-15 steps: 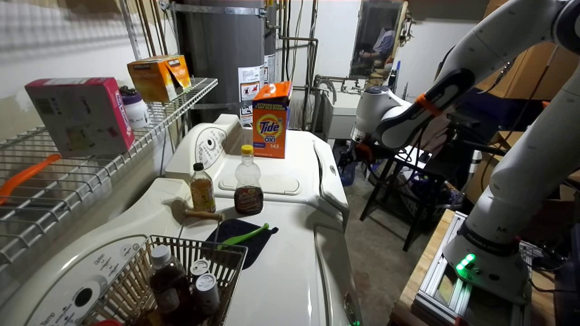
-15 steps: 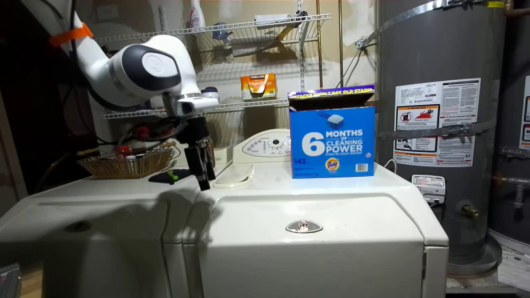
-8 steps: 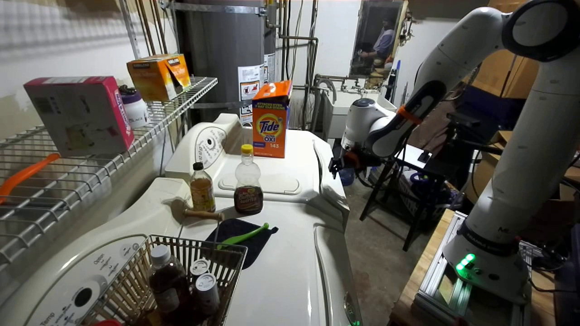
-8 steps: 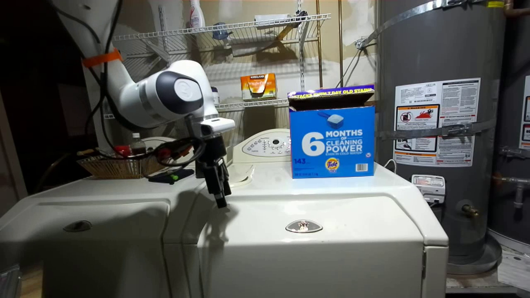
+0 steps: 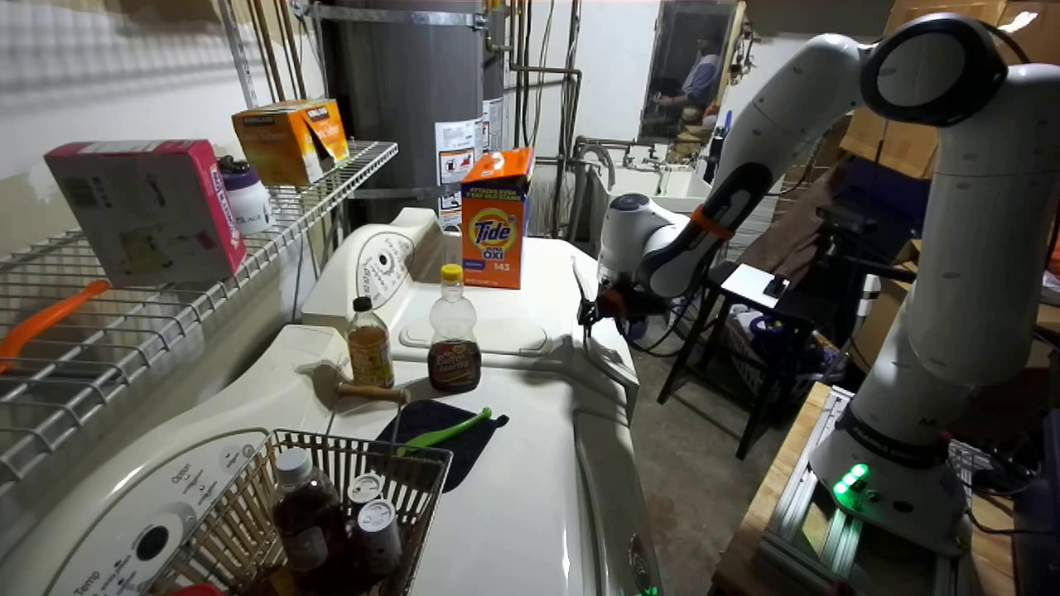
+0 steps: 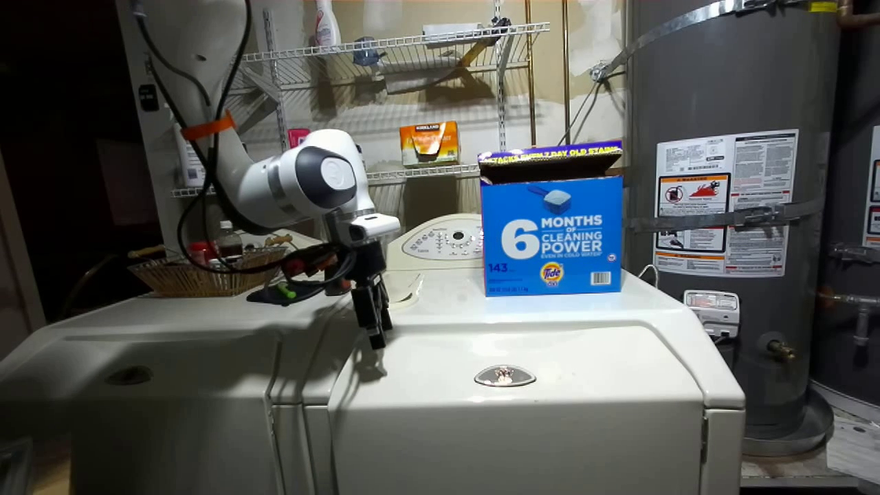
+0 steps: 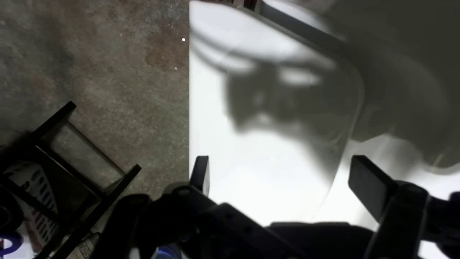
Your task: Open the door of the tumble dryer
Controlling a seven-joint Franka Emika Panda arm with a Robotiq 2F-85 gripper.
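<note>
Door (image 6: 519, 430) closed, on the front of the white dryer (image 6: 474, 309), taking the dryer to be the machine under the claw. A twin (image 6: 179, 440) stands right beside it; which is which can't be read off. The door has a sloped upper part with an oval badge (image 6: 504, 376) and an upright face below. No gap visible along its edge.

Progress: door not opened at all. Reach looks nearly finished, pull not begun. Left to do, as judged: hook the door's edge, probably at the upper corner by the claw, then swing it out. What looks like a hinge (image 6: 704, 440) is on the side away from the claw, so the near edge should be the free one.

Claw (image 7: 282, 172) empty, fingers wide apart. In the wrist view they span the sloped part: one by the front bend, one just past the rounded edge. Tips close over the door; contact can't be told.

Arm (image 5: 787, 116) arches over from its base (image 5: 894, 484), forearm slanting down, wrist bent so the claw points downward.

Tide box (image 6: 550, 234) upright on the dryer's top; basket (image 6: 196, 283) on the twin.
</note>
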